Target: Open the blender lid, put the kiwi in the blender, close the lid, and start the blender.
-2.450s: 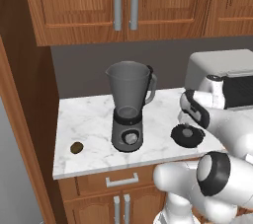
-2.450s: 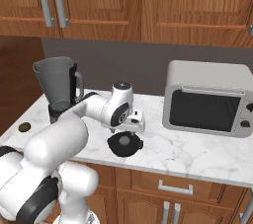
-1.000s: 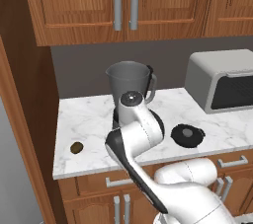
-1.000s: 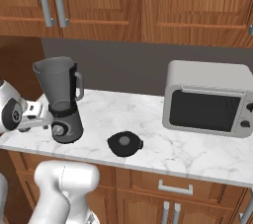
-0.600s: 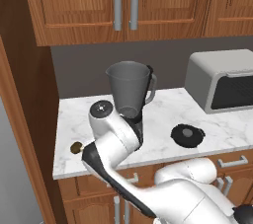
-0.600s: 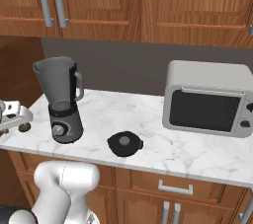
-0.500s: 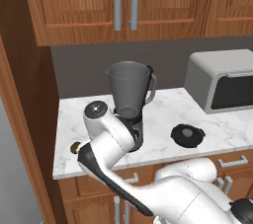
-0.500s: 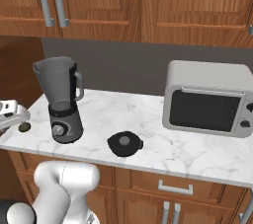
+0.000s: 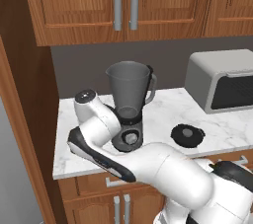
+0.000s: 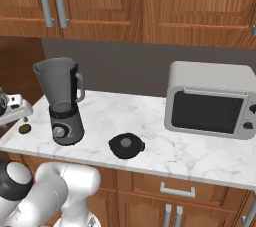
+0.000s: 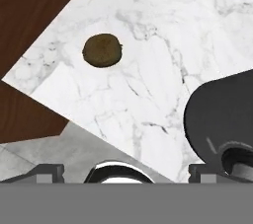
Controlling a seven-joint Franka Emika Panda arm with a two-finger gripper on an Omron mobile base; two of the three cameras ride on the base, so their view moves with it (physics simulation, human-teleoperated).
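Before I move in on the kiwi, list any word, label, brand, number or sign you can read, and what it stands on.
None can be read.
Dark grey blender with the silver front knob: no readable marking around the knob.
Boxy grey toaster oven: controls at its right edge too small to show any text.
Round dark grey blender lid: plain.
Small brown kiwi: plain.
White marble counter: veining, no print.
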